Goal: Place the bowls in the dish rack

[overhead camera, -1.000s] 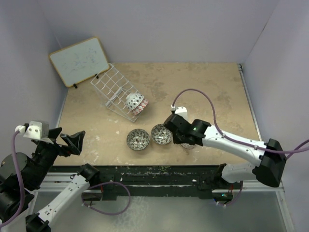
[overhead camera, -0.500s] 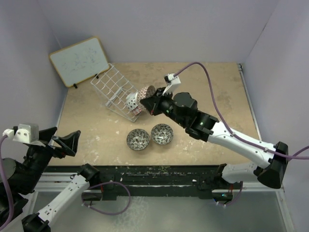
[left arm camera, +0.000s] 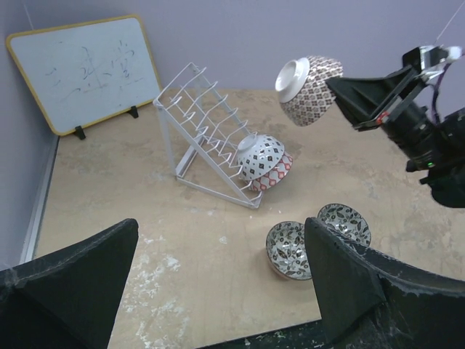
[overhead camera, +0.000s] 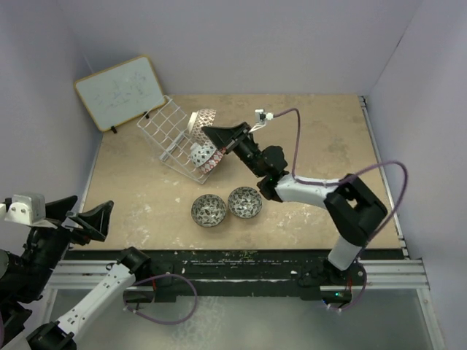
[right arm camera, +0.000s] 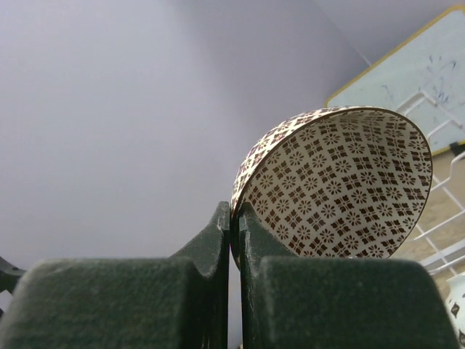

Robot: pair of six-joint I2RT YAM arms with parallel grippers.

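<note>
My right gripper [overhead camera: 211, 133] is shut on the rim of a reddish-brown patterned bowl [overhead camera: 202, 119] and holds it in the air over the white wire dish rack [overhead camera: 166, 130]. The wrist view shows the bowl's inside [right arm camera: 341, 189] pinched between the fingers [right arm camera: 218, 225]. Two bowls [overhead camera: 204, 155] lean in the rack's lower end, seen also from the left wrist [left arm camera: 263, 158]. Two dark grey-white bowls [overhead camera: 209, 210] [overhead camera: 244, 202] sit on the table. My left gripper [left arm camera: 218, 283] is open and empty, high over the near left edge.
A wood-framed whiteboard [overhead camera: 120, 92] leans at the back left, just behind the rack. Purple walls close in the back and both sides. The right arm stretches across the table's middle.
My right gripper picked up the reddish-brown bowl from beside the two grey bowls and carried it up and left to above the rack. The left arm shifted slightly.
</note>
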